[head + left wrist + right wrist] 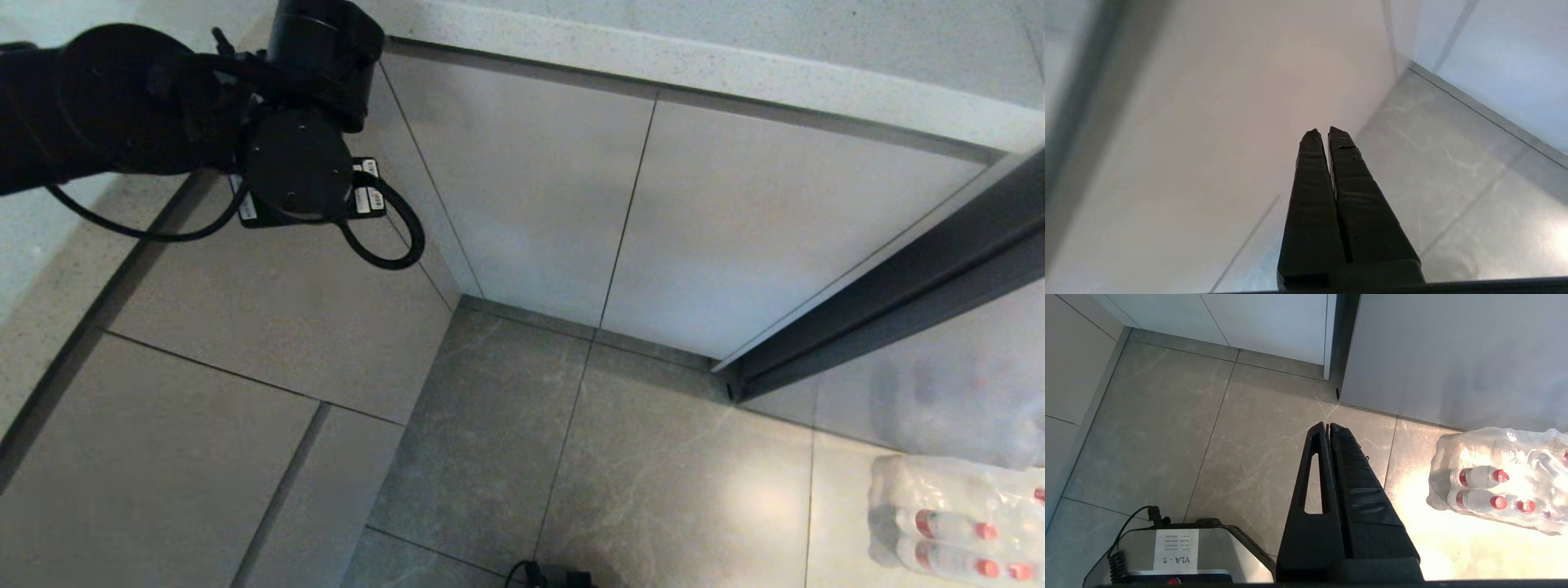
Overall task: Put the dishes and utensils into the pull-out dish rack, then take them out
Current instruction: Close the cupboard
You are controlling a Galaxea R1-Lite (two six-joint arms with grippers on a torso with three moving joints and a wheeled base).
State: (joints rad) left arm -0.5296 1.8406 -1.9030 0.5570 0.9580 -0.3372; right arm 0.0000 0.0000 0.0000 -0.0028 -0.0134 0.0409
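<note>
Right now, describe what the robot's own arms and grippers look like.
The left arm is matte black, built of rounded cylinder-shaped joints, with a black cable looping below the wrist and small white labels on it. The left gripper has two long, black, tapering fingers with ridged faces. The right gripper is likewise black and ridged; one of its fingers has a long slot cut through it.

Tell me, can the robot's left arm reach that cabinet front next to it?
Probably yes. The left end effector, shut and empty, is raised near the beige cabinet front, and nothing shows between them.
</note>
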